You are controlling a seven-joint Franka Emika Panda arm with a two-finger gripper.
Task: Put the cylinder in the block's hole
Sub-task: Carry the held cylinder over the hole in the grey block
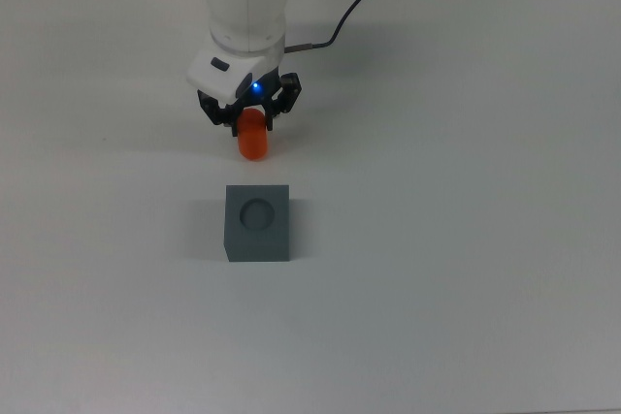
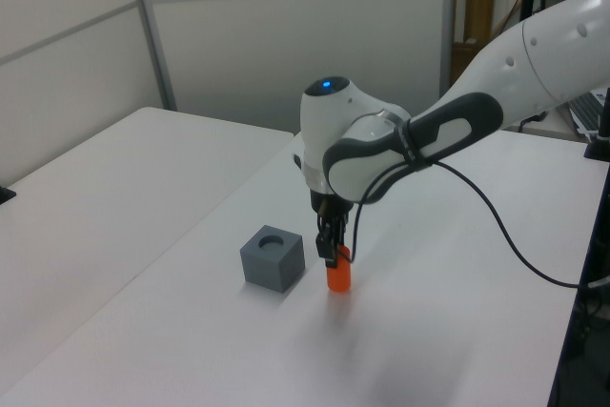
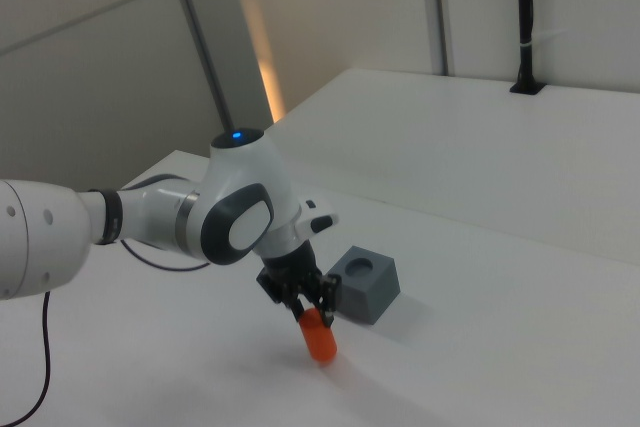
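With the gripper point(image 1: 249, 121) clamped on the cylinder point(image 1: 253, 142) near the block point(image 1: 258, 223), carrying is under way; next, centre it above the hole point(image 1: 257, 212).

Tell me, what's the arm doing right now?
Gripper shut on the cylinder. Cylinder tilted in the right view. Block apart, hole empty. Nothing between them.

A white table point(image 1: 466, 239) stands before grey wall panels point(image 2: 286, 35).
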